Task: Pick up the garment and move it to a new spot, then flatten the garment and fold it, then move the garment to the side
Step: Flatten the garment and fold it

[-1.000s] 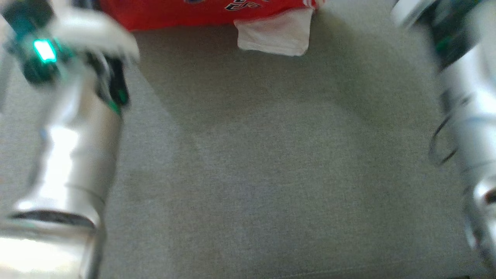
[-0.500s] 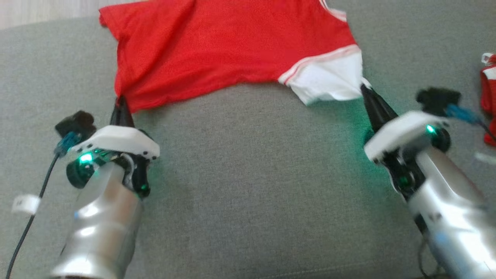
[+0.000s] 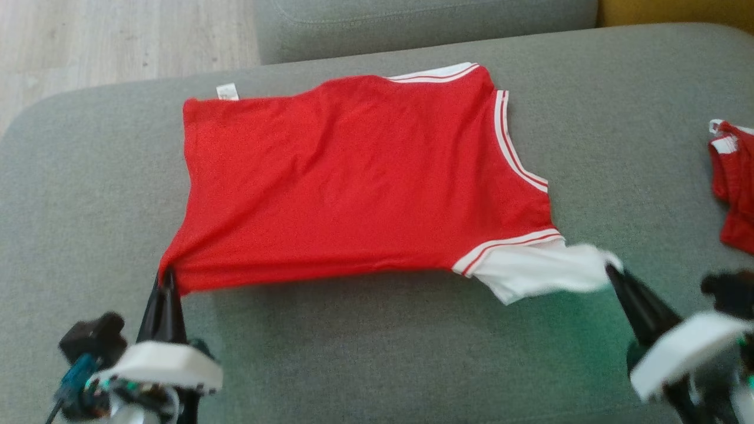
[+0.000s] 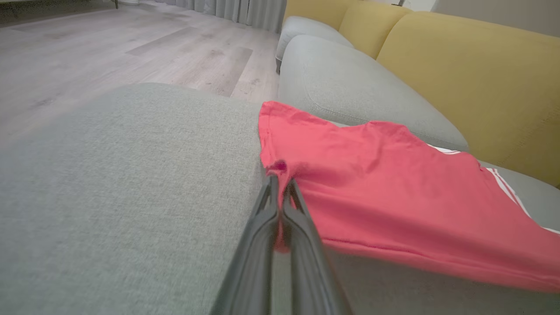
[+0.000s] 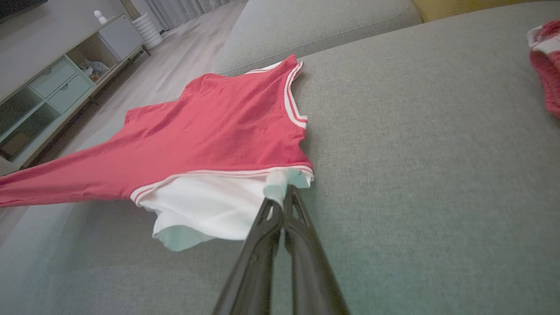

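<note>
The garment (image 3: 353, 176) is a red shirt with white sleeves and striped trim, spread over the grey sofa cushion (image 3: 383, 353). Its near edge hangs stretched between both grippers, a little above the cushion. My left gripper (image 3: 166, 275) is shut on the red bottom corner (image 4: 276, 167) at the lower left. My right gripper (image 3: 611, 272) is shut on the tip of the white sleeve (image 5: 277, 183) at the lower right. The far part of the garment (image 5: 227, 118) rests on the cushion.
Another red and white piece of clothing (image 3: 733, 188) lies at the cushion's right edge. A second grey cushion (image 3: 412, 23) and a yellow backrest (image 4: 459, 70) lie beyond. Wooden floor (image 3: 118, 41) runs past the far left edge, with a low cabinet (image 5: 48, 83) further off.
The head camera has swung up, so the whole garment now shows. Both grippers keep their hold, and the near edge has been drawn out wider and closer to me.
</note>
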Controlling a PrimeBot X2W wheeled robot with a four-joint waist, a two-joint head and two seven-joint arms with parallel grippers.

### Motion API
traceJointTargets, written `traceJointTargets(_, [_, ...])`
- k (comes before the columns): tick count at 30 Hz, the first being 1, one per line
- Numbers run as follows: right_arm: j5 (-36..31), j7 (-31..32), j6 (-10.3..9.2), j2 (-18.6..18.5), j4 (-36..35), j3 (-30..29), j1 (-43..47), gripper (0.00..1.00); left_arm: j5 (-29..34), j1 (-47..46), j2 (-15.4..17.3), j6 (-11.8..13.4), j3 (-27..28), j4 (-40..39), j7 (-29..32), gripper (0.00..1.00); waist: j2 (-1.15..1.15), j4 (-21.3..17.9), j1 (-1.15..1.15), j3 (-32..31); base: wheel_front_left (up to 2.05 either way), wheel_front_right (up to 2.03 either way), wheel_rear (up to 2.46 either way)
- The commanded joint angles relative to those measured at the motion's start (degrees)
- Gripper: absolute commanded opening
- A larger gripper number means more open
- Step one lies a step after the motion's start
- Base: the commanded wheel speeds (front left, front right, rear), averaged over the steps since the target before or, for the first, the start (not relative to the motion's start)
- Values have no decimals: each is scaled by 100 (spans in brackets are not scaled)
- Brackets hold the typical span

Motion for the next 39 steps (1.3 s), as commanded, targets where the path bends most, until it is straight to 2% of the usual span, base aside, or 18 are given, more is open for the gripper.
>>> traceJointTargets(1, [-246, 424, -4, 147, -709, -339, 371, 0, 26, 159, 253, 223, 232, -796, 363, 0, 0, 37, 1, -35, 0, 0, 0])
traceJointTargets(4, [-652, 1259, -4, 695, -1700, -919, 1107, 0, 16, 835, 405, 587, 249, -1873, 1057, 0, 0, 42, 1, -82, 0, 0, 0])
traceJointTargets(7, [-970, 1974, -4, 1192, -2484, -1243, 1584, 0, 19, 1328, 525, 877, 258, -2730, 1608, 0, 0, 44, 1, -103, 0, 0, 0])
traceJointTargets(10, [-1180, 2459, -4, 1502, -2928, -1391, 1767, 0, -23, 1563, 647, 999, 242, -3175, 2041, 0, 0, 52, 1, -84, 0, 0, 0])
traceJointTargets(14, [-1280, 2803, -4, 1642, -3000, -1420, 1662, 0, -194, 1540, 665, 1053, 226, -3191, 2410, 0, 0, 61, 1, -30, 0, 0, 0])
traceJointTargets(20, [-1212, 2879, -4, 1554, -2535, -1363, 1081, 0, -548, 1086, 558, 907, 208, -2668, 2628, 0, 0, 101, 1, 206, 0, 0, 0])
traceJointTargets(22, [-1052, 2806, -4, 1356, -2043, -1215, 480, 0, -769, 668, 574, 773, 172, -2125, 2914, 0, 0, 119, 1, 382, 0, 0, 0])
traceJointTargets(25, [-942, 2719, -4, 1210, -1666, -1098, 46, 0, -903, 353, 599, 691, 183, -1809, 3085, 0, 0, 148, 1, 489, 0, 0, 0])
traceJointTargets(33, [-425, 2103, -4, 672, -69, -481, -1603, 0, -1321, -942, 715, 246, 151, -711, 3618, 0, 0, 365, 1, 767, 0, 0, 0])
traceJointTargets(39, [-119, 1463, -4, 465, 770, 7, -2398, 0, -1472, -1539, 720, 88, 182, -86, 3720, 0, 0, 408, 1, 835, 0, 0, 0])
